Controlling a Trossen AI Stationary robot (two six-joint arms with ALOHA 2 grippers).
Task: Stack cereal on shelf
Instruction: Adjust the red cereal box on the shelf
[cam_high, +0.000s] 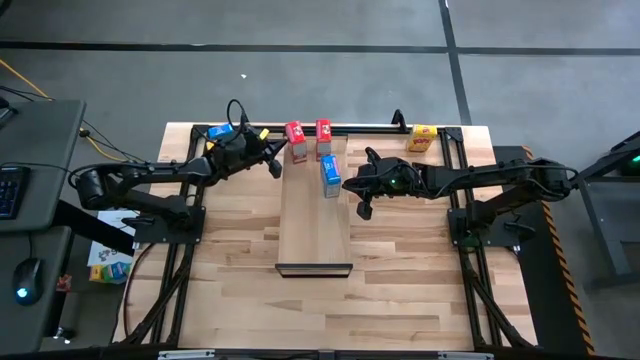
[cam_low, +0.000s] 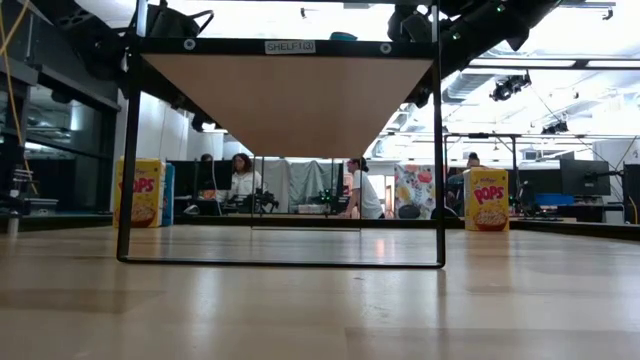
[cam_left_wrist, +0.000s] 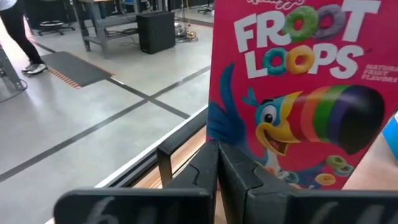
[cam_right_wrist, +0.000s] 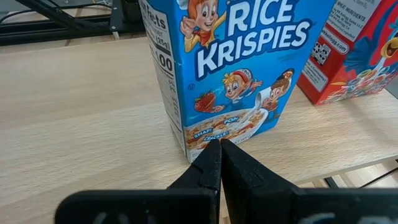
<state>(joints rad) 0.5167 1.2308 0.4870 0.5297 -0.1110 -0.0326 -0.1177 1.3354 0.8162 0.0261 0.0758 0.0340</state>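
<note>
The shelf (cam_high: 314, 225) is a pale board on a black frame, with its dark lip (cam_high: 313, 268) at the near end. A blue cereal box (cam_high: 330, 175) stands upright on the shelf's far half. Two red boxes (cam_high: 295, 138) (cam_high: 323, 135) stand at its far end. Another blue box (cam_high: 220, 131) and a yellow box (cam_high: 423, 137) stand on the table at the far edge. My left gripper (cam_high: 277, 165) (cam_left_wrist: 217, 149) is shut just left of the red Froot Loops box (cam_left_wrist: 298, 93). My right gripper (cam_high: 357, 185) (cam_right_wrist: 220, 146) is shut just right of the blue Rice Krispies box (cam_right_wrist: 242, 68). My left gripper's shut fingertips (cam_left_wrist: 208, 155) point level at the red box's lower left corner (cam_left_wrist: 214, 134); I cannot tell whether they touch it. My right gripper's shut fingertips (cam_right_wrist: 211, 155) point slantwise down from the table's right at the blue box's bottom edge (cam_right_wrist: 205, 138); whether they touch cannot be told.
In the low view the shelf's frame legs (cam_low: 125, 150) (cam_low: 440, 150) stand on the table, with yellow Pops boxes (cam_low: 140, 190) (cam_low: 487, 200) far behind on either side. The near half of the board carries nothing. People sit in the room beyond the table.
</note>
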